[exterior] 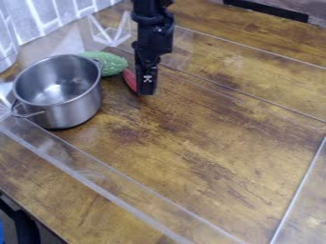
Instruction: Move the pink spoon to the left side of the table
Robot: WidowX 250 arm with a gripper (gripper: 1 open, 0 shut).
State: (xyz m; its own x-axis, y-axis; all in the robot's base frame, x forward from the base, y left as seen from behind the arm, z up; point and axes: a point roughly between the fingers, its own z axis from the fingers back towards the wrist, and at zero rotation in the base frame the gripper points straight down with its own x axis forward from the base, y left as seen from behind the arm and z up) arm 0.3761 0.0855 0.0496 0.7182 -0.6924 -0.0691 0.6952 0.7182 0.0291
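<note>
The pink spoon (130, 82) shows as a short pink-red sliver lying on the brown wooden table (216, 133), between the green knobbly object (110, 63) and the fingers. My black gripper (147, 91) hangs straight down with its tips just above the wood, right beside the spoon on its right. The fingers do not hold the spoon. Part of the spoon is hidden behind the gripper. The steel pot (57, 91) stands a little to the left.
Pale see-through strips (114, 176) cross the tabletop. A white cloth or wall (38, 24) lies at the back left. The table's front edge (26, 205) runs at the lower left.
</note>
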